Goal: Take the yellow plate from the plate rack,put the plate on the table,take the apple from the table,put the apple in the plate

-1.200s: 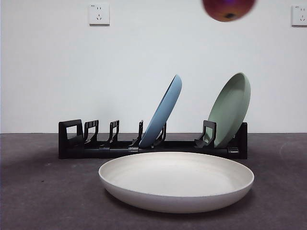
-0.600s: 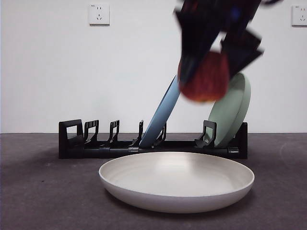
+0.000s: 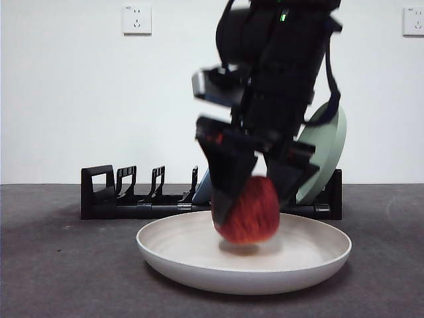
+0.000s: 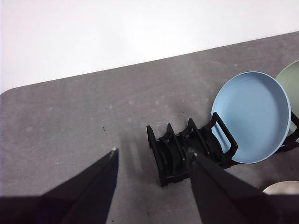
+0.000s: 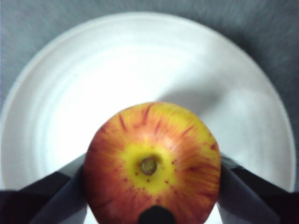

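At the left of the front view, the plate rack runs along the back of the desk, its left slots standing bare; judging by the task, one of them probably held the yellow plate, which now lies flat in the lower middle of the frame, in front of the rack. The left gripper waits apart, its fingers spread with nothing between them; its wrist view looks down on the rack's end posts and the light blue plate leaning in its slot.

In the centre of the front view, the right gripper reaches down from the top of the frame with its fingers clamped on either side of the apple. The apple hangs just over the plate's floor, a shadow beneath it, seemingly not yet resting there. The right wrist view shows it stem-side up over the plate's pale basin, somewhat off centre, so a release should leave it inside the rim.

At the right, the sage green plate leans in the rack, partly hidden by the arm.
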